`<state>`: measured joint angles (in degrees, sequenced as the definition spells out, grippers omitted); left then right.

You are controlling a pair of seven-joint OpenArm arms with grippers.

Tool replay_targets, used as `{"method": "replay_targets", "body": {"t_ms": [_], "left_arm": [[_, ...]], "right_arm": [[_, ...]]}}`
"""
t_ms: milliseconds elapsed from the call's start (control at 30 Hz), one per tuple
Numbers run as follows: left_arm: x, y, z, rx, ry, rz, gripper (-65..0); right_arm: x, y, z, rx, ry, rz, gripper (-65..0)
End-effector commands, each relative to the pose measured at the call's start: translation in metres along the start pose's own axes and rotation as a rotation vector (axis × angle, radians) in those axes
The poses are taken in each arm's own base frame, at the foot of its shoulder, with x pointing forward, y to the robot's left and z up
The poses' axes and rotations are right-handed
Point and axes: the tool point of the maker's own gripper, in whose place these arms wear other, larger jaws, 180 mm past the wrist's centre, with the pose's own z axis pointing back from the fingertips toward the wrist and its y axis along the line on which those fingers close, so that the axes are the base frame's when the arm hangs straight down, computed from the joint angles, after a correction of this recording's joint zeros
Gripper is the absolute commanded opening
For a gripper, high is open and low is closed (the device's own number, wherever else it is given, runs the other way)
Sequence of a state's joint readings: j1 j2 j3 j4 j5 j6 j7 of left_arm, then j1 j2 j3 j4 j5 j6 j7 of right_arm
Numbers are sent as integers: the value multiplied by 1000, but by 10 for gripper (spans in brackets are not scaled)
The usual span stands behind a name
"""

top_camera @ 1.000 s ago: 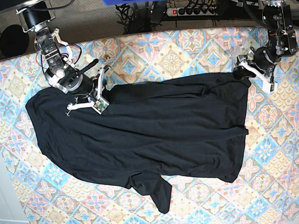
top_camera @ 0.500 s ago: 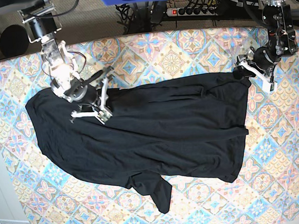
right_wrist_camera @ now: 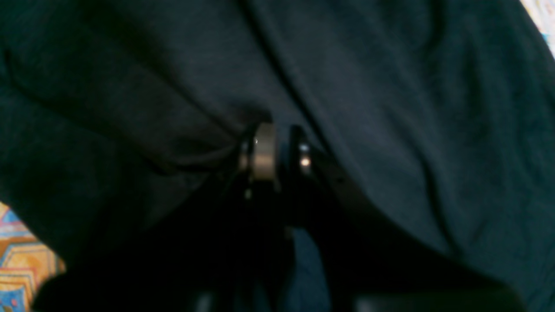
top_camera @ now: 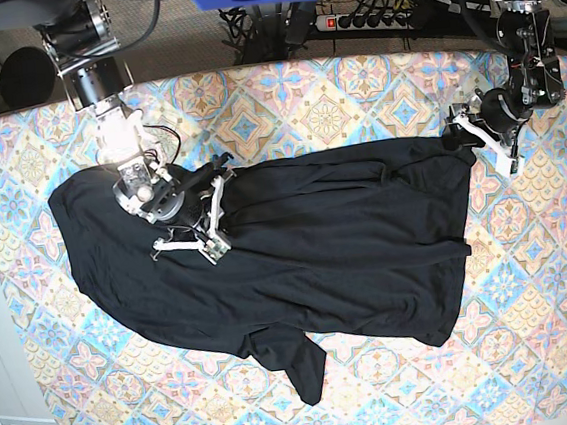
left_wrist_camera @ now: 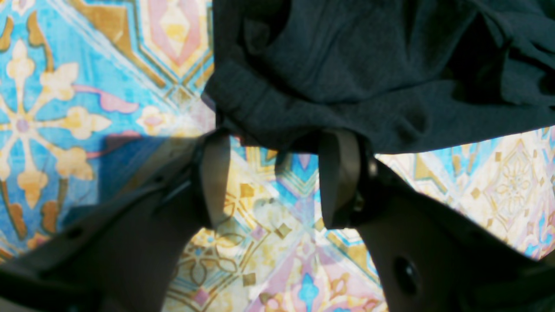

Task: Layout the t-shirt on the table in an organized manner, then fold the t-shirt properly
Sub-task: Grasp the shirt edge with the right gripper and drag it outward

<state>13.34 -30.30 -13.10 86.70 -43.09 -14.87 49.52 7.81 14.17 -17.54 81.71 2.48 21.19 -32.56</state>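
Sliding inward over the rumpled plain black soft t-shirt (top_camera: pixel 296 241), right gripper (top_camera: pixel 209 220) slackening, hold uncertain; left gripper (top_camera: pixel 477 139) agape, layout unfinished.

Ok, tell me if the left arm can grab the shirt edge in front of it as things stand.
Probably yes. The left claw stands open right at the t-shirt hem, one finger touching the cloth, with only bare table beside it and nothing blocking.

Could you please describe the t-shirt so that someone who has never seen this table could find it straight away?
Start from the table, covered in pastel diamond tiles with floral motifs. Spread across its middle lies the t-shirt, a wide, rumpled sheet of thin fabric. It is plain black, unprinted, and the only cloth item lying on the pattern.
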Motion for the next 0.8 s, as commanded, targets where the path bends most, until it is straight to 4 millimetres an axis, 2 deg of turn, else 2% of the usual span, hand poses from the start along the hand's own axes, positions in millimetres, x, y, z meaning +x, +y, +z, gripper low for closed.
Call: {"method": "replay_targets", "body": {"t_ms": [0,133,167,300,467,667,767], "left_arm": [[10,3,5,10,-21,-20,-330],[11,3,5,9,-22,-21,-330],[11,2,4,8,-23,-20,-330],[12,2,4,6,-25,-19,-330],[12,2,4,5,-27,-20,-330],[14,2,5,5,-32,-19,-330],[15,3,5,6,-34,-19,-330]], "right_arm": [[20,-8,5,-16,-60,10,-540],[55,-17,21,-73,-156,15,-473],[56,-19,25,-87,-165,7,-469],[36,-35,51,-162,-175,-66,-468],[-2,-48,82,-239,-132,-116,-465],[-42,-65,101,-290,-43,-115,-463],[-57,-70,107,-301,7,-110,-429]]}}
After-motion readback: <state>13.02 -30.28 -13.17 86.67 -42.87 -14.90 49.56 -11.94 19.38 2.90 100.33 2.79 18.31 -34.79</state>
